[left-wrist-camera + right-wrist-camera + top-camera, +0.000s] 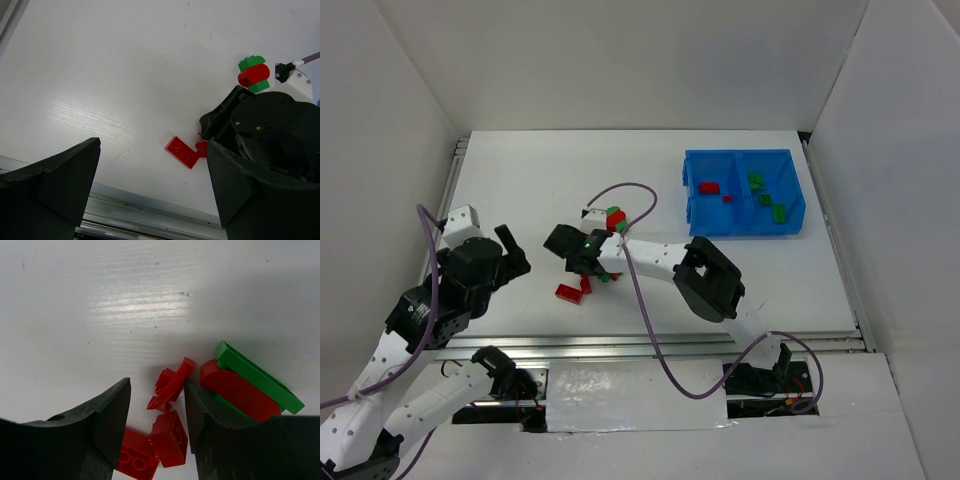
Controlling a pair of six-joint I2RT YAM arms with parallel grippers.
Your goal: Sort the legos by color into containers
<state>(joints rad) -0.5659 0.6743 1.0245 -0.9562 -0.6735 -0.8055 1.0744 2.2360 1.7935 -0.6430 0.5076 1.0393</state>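
A small pile of red legos [570, 290] lies on the white table left of centre. My right gripper [582, 268] is lowered over it and open. In the right wrist view its jaws [157, 390] straddle a curved red piece [172, 382] and a red brick [170, 437], without closing on them. A green and red stack [250, 385] lies just right of the right finger and also shows in the top view [615, 217]. The blue bin [692, 205] holds red legos [709, 187] in its left compartment and green legos [766, 199] in its right. My left gripper [515, 252] is open and empty.
In the left wrist view, a flat red plate [182, 151] lies between my left fingers and the right arm's black wrist [265, 130]. The table's metal front rail [150, 215] runs just below. A purple cable [640, 190] loops over the table near the stack.
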